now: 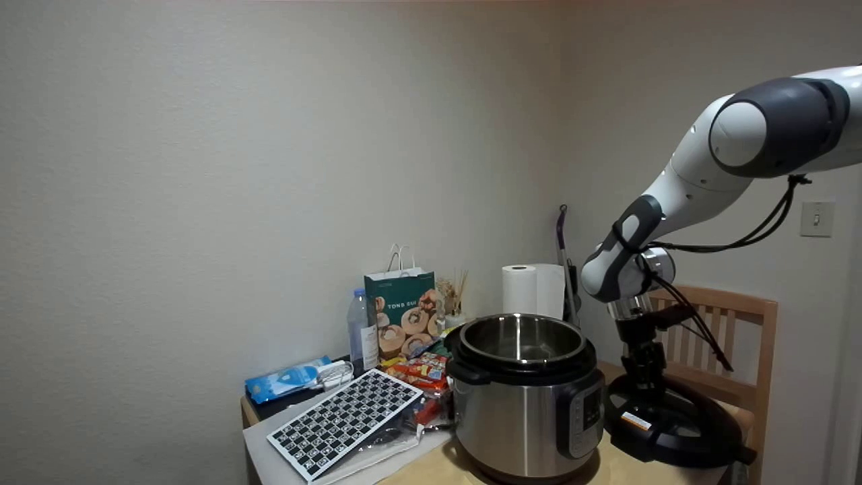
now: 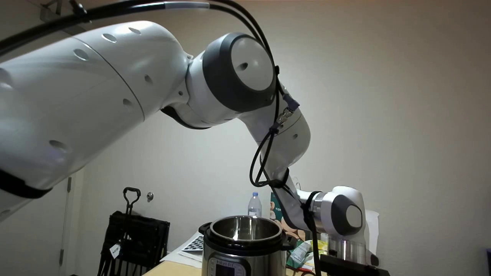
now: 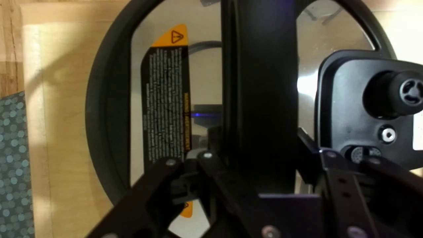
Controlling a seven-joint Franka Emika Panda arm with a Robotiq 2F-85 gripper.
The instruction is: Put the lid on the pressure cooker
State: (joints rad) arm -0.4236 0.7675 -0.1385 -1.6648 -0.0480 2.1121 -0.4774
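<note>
The pressure cooker [image 1: 518, 424] stands uncovered on the table, its steel inner pot [image 1: 518, 337] exposed; its upper part also shows in an exterior view [image 2: 264, 264]. Beside it is the lid [image 1: 693, 424], black and round, with a raised handle [image 3: 259, 66] crossing it. My gripper [image 3: 259, 145] reaches down over the lid, one finger on each side of the handle. The jaws are still partly open, closing on the handle. Whether the lid's underside touches the table cannot be told. The lid does not show in an exterior view where only the upper wrist appears.
A paper-towel roll stands behind the cooker. A wooden chair [image 1: 754, 337] is behind the lid. Left of the cooker are snack bags [image 1: 431, 370], a checkered board [image 1: 347, 421], a bottle [image 1: 363, 330] and a green paper bag [image 1: 404, 310].
</note>
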